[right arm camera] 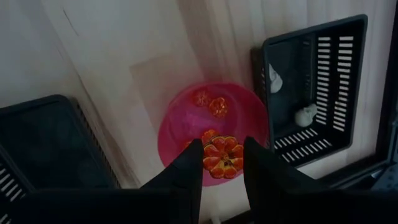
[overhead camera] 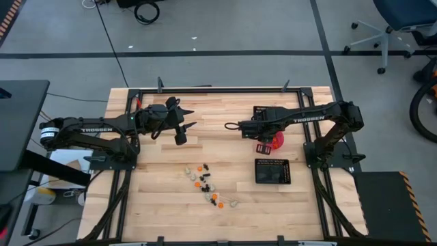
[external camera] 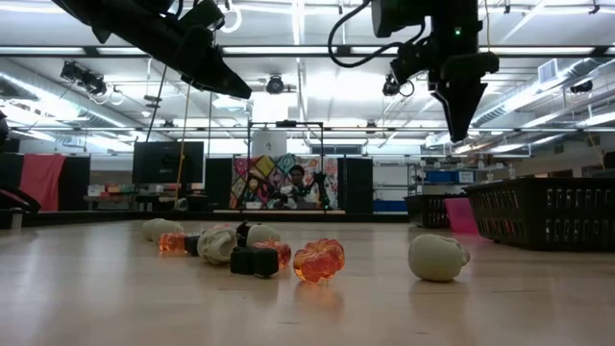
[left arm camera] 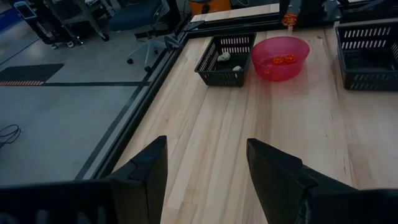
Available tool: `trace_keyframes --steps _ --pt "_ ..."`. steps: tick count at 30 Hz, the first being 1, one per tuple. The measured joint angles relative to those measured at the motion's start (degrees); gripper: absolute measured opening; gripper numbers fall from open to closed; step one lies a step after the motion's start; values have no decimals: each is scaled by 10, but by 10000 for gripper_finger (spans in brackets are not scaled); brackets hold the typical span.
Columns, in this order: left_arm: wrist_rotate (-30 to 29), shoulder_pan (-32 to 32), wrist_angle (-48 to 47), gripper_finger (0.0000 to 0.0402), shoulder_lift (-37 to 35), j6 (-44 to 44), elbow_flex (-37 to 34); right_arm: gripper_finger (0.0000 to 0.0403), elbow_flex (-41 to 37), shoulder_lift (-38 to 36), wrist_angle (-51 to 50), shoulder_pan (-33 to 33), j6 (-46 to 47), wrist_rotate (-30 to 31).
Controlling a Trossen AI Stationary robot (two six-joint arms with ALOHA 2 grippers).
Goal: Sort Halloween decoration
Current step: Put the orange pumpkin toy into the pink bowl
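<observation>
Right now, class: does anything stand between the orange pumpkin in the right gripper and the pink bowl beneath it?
Nothing visible does. The right gripper holds the orange pumpkin directly above the pink bowl, whose open top already holds other orange pieces. The black trays sit to either side.

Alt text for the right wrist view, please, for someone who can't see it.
The right gripper holds an orange pumpkin trinket between its fingers, above a pink-red bowl that has other orange trinkets in it. A black mesh tray beside the bowl contains pale cream trinkets.
</observation>
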Motion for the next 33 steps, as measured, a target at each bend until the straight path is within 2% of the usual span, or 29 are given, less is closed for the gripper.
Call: trace_keyframes --steps 26,33 --pt "0 0 0 192 0 -1 0 97 0 0 -16 0 25 14" --pt "0 0 0 192 0 -1 0 97 -58 1 5 -9 25 14"
